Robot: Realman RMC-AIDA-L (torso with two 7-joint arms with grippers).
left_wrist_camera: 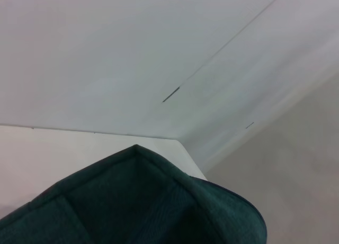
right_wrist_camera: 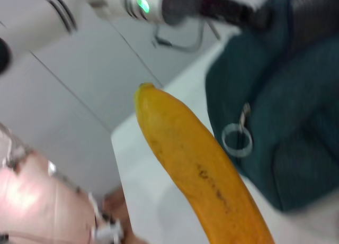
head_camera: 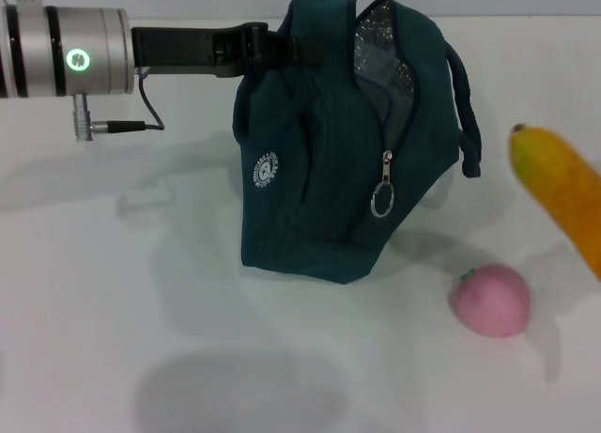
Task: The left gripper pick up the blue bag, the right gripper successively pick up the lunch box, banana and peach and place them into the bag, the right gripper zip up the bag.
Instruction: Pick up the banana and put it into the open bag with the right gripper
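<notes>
The white tabletop [head_camera: 113, 292] is the biggest thing here, flat and smooth with a soft shine.

Next is the blue bag [head_camera: 319, 189]. It is dark teal cloth, soft and a bit floppy, and it stands near the middle of the tabletop with its top held up. Its mouth gapes open, and the shiny silver lining [head_camera: 380, 34] shows inside. A zipper runs down the front to a metal ring pull [head_camera: 381, 200], and a round white logo [head_camera: 267, 171] sits on the side. The left tool [head_camera: 258, 46] reaches in from the left and pinches the bag's top edge tight.

The banana [head_camera: 562, 193] is long, curved and yellow-orange with little dark specks. It hangs in the air on the right, its tip pointing toward the bag, well above the tabletop. The right tool is not seen itself (it must be holding the far end of the banana, I think, since the fruit floats).

The peach [head_camera: 491, 300] is small, round and pink, with a fuzzy look. It lies on the tabletop, near the bag's lower right corner.

The step in hand looks like putting the banana in. To do it well, the right arm should lift the banana over the open mouth, tip first, and line it up along the long way of the bag. The left tool should keep the mouth wide and steady.
</notes>
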